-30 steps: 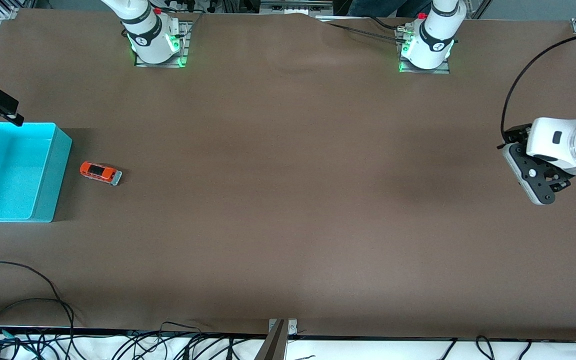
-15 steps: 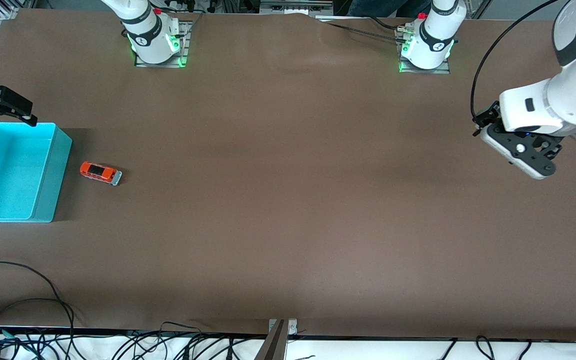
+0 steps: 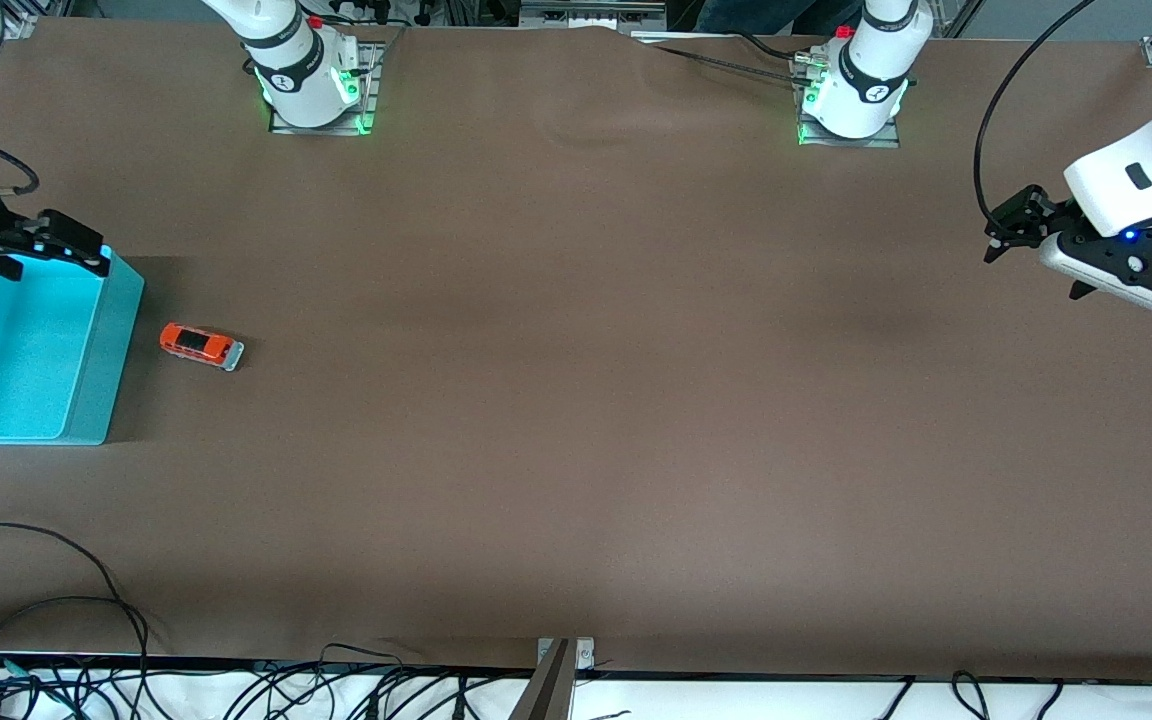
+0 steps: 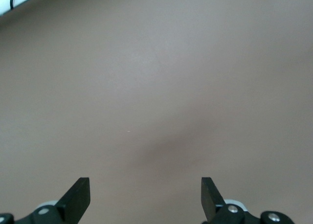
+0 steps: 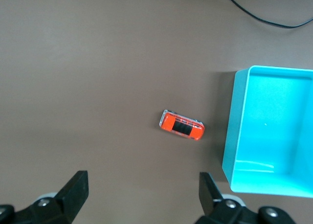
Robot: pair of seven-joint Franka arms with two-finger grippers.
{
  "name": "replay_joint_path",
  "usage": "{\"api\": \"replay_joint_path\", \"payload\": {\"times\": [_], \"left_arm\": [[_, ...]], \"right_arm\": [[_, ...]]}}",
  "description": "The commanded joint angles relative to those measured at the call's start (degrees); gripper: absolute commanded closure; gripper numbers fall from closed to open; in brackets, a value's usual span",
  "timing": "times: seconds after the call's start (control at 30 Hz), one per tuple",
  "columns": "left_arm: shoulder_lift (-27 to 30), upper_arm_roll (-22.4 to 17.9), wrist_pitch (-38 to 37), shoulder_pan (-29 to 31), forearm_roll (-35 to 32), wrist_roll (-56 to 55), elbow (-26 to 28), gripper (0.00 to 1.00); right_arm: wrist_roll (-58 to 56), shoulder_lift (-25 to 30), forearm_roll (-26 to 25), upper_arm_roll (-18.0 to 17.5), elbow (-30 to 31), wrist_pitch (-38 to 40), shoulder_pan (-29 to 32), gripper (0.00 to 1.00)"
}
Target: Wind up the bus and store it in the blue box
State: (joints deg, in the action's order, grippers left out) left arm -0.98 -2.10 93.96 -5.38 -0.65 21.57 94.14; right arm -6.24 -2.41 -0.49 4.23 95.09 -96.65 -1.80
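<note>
Covering nearly the whole front view, the brown table [image 3: 576, 400] carries the blue box [image 3: 106, 340] at the right arm's end, its inside bare. The bus [image 3: 201, 346] stands on its wheels just beside the box, apart from its wall. The right gripper [image 3: 41, 245] hangs over the box's rim, fingers spread, holding nothing. The left gripper [image 3: 1011, 230] hovers over bare table at the left arm's end, likewise spread wide.
</note>
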Motion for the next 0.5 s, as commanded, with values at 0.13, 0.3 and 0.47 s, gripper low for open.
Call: {"api": "replay_joint_path", "payload": {"times": [0.13,0.3,0.47], "left_arm": [[7.4,0.2,0.8,-0.4,1.7,-7.2,6.5,0.00],[7.8,0.3,-1.6,-0.3,2.2,-7.0,6.6,0.00],[7.7,0.3,-2.0,-0.3,4.5,-8.2,6.3,0.00]], "right_arm": [[-0.7,5.1,0.1,0.1,13.4,-8.1,0.2,0.00],[-0.5,2.1,0.1,0.1,13.6,-9.0,0.2,0.00],[-0.5,0.8,0.1,0.2,16.1,-12.1,0.2,0.00]]}}
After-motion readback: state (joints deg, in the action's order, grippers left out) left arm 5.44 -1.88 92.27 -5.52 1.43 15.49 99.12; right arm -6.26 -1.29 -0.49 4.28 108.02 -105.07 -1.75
